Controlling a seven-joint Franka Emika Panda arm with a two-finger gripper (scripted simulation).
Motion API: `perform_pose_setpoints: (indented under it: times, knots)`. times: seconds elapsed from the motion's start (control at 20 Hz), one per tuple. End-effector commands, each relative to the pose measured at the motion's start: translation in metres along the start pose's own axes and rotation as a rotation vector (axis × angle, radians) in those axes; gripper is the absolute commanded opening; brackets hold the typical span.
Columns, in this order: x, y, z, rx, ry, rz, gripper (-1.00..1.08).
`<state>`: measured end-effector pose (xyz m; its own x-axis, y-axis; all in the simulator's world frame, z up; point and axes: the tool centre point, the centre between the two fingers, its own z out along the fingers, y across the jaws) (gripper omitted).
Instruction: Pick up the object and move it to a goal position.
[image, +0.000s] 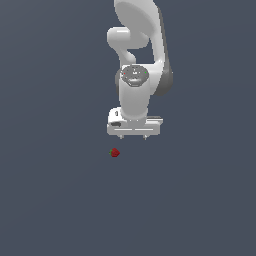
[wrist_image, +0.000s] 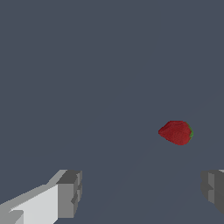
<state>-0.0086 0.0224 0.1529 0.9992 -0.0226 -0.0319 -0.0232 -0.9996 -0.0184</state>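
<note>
The object is a tiny red strawberry-like lump with a green tip (image: 114, 152), lying on the dark grey floor. My white gripper (image: 133, 136) hangs above it, a little toward the exterior view's right of it, pointing down. Its two fingers stand wide apart, so it is open and empty. In the wrist view the strawberry (wrist_image: 176, 132) lies beyond the fingertips, nearer to one grey fingertip (wrist_image: 213, 187) than to the other (wrist_image: 70, 192); the gripper's middle (wrist_image: 141, 190) is apart from it.
The white arm (image: 137, 55) rises behind the gripper. A plain dark grey floor (image: 50, 200) spreads all around, and no other object shows in either view.
</note>
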Motion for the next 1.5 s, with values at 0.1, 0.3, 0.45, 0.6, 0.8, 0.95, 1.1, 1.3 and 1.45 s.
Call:
perform_pose_setpoints:
  times: [0.1,0.3,0.45,0.6,0.8,0.95,1.1,1.3,1.45]
  knots:
    - [0.000,-0.001,-0.001,0.002,0.002,0.001,1.00]
    - [-0.001,-0.007,-0.006,0.020,0.013,0.007,1.00]
    - [-0.002,-0.011,-0.010,0.029,0.018,0.015,1.00]
    - [-0.002,-0.011,-0.010,0.030,0.018,0.017,1.00]
    - [-0.002,-0.009,-0.008,0.027,0.018,0.002,1.00]
    - [-0.001,-0.007,-0.006,0.025,0.019,-0.022,1.00]
    - [0.000,-0.003,-0.003,0.022,0.020,-0.057,1.00]
    - [0.001,0.004,0.002,0.017,0.021,-0.120,1.00]
    - [0.003,0.011,0.008,0.011,0.022,-0.181,1.00]
